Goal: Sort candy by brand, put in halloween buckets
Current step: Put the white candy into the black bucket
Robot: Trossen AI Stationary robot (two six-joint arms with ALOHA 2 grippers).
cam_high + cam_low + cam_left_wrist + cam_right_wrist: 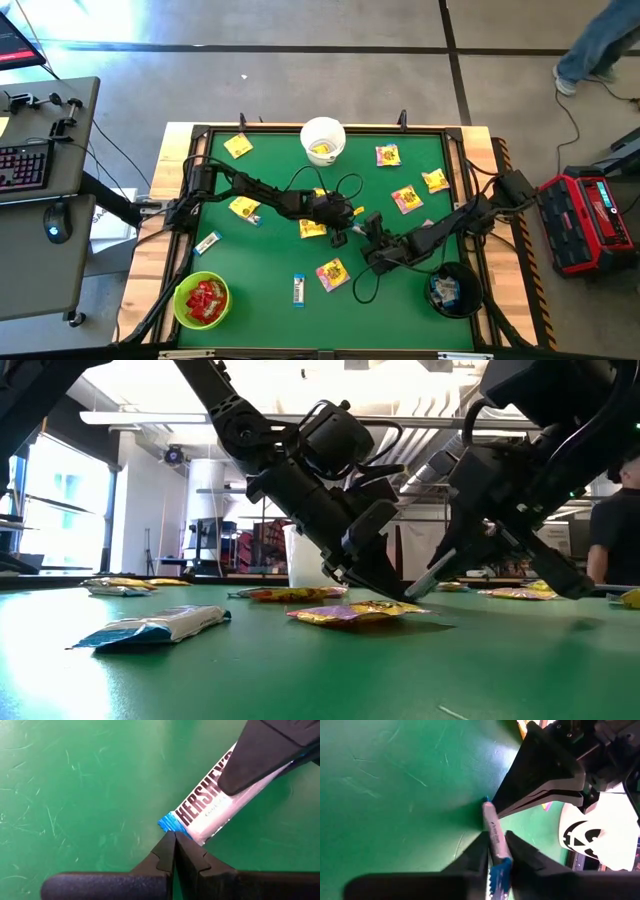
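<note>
White-and-blue bar [495,836] at worktop [270,255] centre is pinched edge-on by the right tool [496,851], its far end held by the clenched left tool [174,845], presumably to pass it from left to right.

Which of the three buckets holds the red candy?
The green bucket, at the table's near left corner; the white bucket shows yellow, the black bucket blue-white.

Green table mat [270,265], keyboard [22,165], mouse [53,231], red case [587,222], person's legs [597,45]
</note>
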